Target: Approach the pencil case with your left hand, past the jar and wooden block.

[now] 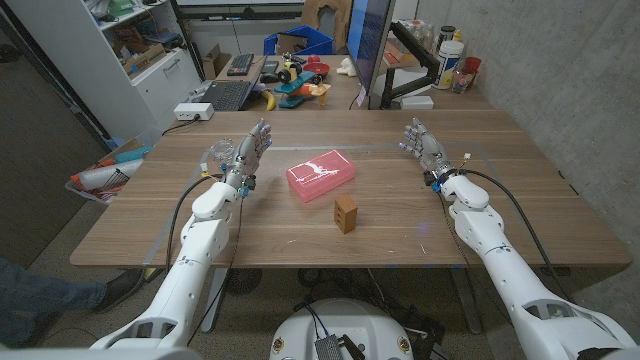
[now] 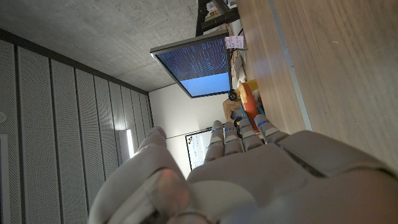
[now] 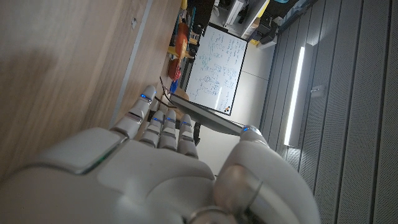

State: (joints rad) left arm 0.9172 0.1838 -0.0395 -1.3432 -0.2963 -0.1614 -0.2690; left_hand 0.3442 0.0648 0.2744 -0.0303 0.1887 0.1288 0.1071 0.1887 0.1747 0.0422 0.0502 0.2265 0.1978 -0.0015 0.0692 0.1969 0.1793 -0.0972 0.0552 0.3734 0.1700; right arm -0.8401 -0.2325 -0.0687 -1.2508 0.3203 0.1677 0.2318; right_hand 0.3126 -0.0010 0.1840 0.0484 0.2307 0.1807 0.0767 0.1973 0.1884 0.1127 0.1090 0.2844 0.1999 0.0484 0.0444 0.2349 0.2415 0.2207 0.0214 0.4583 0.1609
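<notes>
The pink pencil case (image 1: 322,175) lies at the middle of the wooden table (image 1: 520,200). A small wooden block (image 1: 346,213) stands upright just in front of it, toward me. A clear jar (image 1: 221,153) stands at the table's left side, partly hidden by my left hand (image 1: 250,152). That hand is raised beside the jar with fingers extended and apart, holding nothing, left of the pencil case. Its palm (image 2: 267,180) also shows in the left wrist view. My right hand (image 1: 422,143) is held up at the right, fingers spread and empty; its palm (image 3: 155,168) shows in the right wrist view.
Beyond the table's far edge are a keyboard (image 1: 228,95), a dark monitor (image 1: 368,45) and colourful toys (image 1: 300,80). A shelf unit (image 1: 140,50) stands at the back left, with a red and white bag (image 1: 100,178) off the table's left edge. A person's leg (image 1: 40,290) shows bottom left.
</notes>
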